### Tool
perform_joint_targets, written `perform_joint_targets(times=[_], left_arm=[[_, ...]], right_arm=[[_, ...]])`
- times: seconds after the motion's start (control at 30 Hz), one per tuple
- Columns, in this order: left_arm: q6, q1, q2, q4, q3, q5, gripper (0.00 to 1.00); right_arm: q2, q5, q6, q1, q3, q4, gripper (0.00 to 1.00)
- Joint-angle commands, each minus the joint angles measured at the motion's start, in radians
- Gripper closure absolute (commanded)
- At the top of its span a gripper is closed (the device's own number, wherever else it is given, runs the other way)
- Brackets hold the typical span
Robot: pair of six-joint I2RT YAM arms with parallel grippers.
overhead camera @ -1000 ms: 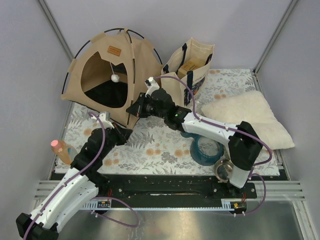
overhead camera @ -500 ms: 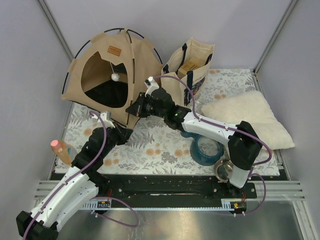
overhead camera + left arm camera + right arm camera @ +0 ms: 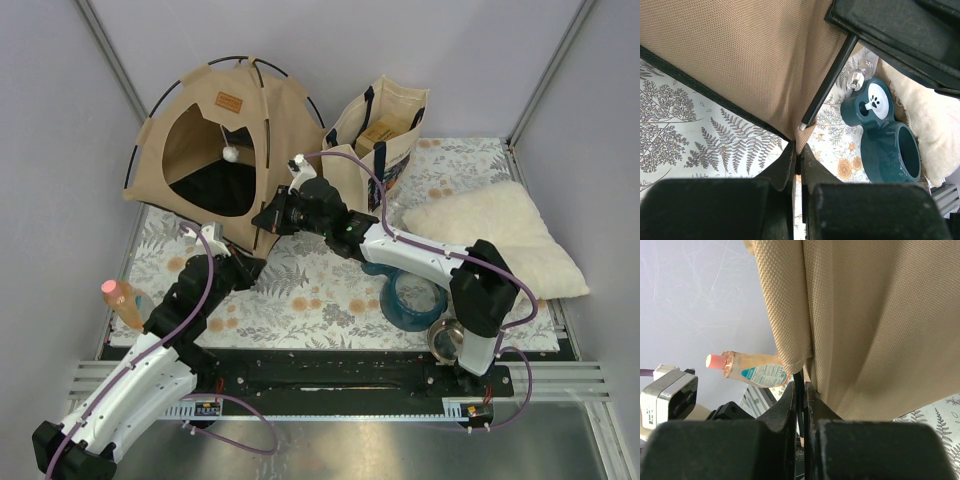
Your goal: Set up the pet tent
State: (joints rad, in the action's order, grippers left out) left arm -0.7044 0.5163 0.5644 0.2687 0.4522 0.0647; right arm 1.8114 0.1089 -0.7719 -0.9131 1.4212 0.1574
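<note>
i see both jaws shut at the pet tent (image 3: 282, 112) hem, grip hidden; tote bag (image 3: 397, 104) beside it holds a tan box (image 3: 378, 133)

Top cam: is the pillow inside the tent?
No, the pillow lies out at the right side, outside the tent and past the tote bag.

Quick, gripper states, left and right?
Left gripper: closed at the pet tent bottom corner; grip unclear.
Right gripper: closed on the pet tent's edge.
</note>
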Motion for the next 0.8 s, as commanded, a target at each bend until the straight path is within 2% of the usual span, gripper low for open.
perform_joint_targets(times=[0.0, 0.3, 0.77], left_arm=[[0.02, 0.031, 0.006, 0.21, -0.004, -0.117, 1.0], [0.019, 0.031, 0.002, 0.219, 0.0, -0.105, 1.0], [0.023, 0.033, 0.011, 0.231, 0.028, -0.068, 1.0]], right_arm=[[-0.024, -0.206, 0.014, 0.094, 0.039, 0.143, 1.0], [-0.034, -0.239, 0.051, 0.103, 0.015, 0.137, 1.0], [-0.057, -0.112, 0.086, 0.108, -0.045, 0.171, 1.0]])
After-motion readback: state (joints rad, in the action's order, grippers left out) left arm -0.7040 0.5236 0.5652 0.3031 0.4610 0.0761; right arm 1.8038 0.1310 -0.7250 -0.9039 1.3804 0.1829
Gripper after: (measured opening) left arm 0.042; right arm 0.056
